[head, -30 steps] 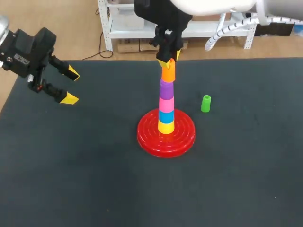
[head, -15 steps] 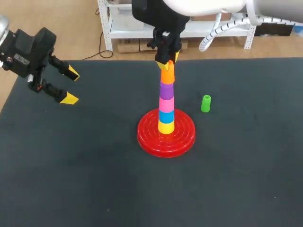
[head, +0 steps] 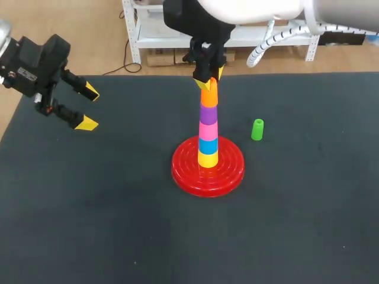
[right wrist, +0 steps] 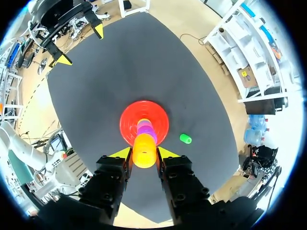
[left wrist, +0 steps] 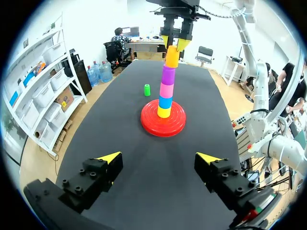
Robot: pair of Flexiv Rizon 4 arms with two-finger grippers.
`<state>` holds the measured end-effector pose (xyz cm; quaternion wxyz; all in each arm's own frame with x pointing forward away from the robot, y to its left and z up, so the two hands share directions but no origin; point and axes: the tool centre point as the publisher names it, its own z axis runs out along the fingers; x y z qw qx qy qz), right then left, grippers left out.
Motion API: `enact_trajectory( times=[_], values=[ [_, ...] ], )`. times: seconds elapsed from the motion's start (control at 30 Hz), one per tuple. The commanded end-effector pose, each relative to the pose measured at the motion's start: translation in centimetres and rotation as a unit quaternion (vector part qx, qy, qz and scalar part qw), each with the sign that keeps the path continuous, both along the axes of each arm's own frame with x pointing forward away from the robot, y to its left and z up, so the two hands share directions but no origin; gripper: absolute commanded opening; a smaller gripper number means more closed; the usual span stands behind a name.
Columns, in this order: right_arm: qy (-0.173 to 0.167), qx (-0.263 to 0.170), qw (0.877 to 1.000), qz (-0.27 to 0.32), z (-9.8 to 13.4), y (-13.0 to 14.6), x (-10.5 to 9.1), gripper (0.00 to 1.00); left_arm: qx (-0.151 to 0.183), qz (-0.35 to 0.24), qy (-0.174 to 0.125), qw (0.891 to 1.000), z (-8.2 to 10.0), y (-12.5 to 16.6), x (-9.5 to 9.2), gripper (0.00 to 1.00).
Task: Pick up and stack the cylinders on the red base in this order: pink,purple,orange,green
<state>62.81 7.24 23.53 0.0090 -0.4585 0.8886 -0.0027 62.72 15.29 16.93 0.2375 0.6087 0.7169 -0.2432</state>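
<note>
Orange cylinder (head: 208, 96) is seated at the top of a single upright stack and is clasped near its upper end by the right gripper (head: 207, 78). The gripper is held straight above it, pointing down. In the right wrist view the two yellow fingertips (right wrist: 121, 153) are seen pressed against opposite sides of the cylinder.

Below it, in order downward, a purple cylinder (head: 208, 113), a pink cylinder (head: 208, 130), a blue cylinder (head: 208, 145) and a yellow cylinder (head: 208, 159) are stacked. The yellow one is set on the middle of the red base (head: 183, 171), a round ribbed disc laid flat on the table (head: 118, 225). Five cylinders are thus counted in the stack, one of each colour.

A sixth, the green cylinder (head: 257, 129), is stood upright on the table by itself. It is placed near the base on the right arm's side, apart from the base and touched by nothing.

One base and two grippers are counted. The left gripper (head: 87, 107) is held above the table's far left corner, well apart from the stack. Its fingers are spread wide and nothing is held between them. From the left wrist view the whole stack is seen ahead of it, with the right gripper on top.
</note>
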Motion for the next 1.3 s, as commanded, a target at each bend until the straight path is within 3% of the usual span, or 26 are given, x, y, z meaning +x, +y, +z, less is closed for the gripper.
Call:
enact_trajectory(
  times=[0.03,0.7,1.27,1.3],
  values=[
    [-0.002,-0.002,1.000,-0.003,-0.1,0.0,0.0,0.00,-0.001,0.000,-0.001,1.000,-0.1,0.1,0.0,1.00],
    [0.017,0.009,1.000,-0.015,-0.7,0.0,0.2,0.00,-0.001,0.000,-0.001,1.000,-0.1,0.1,0.0,1.00],
    [0.023,-0.011,0.999,-0.019,-1.5,0.2,0.1,0.00,-0.001,0.000,-0.001,1.000,-0.1,0.1,0.0,1.00],
    [0.017,-0.008,1.000,-0.021,-1.1,0.2,0.2,0.13,-0.001,0.000,-0.001,1.000,-0.1,0.1,0.0,1.00]
  ],
)
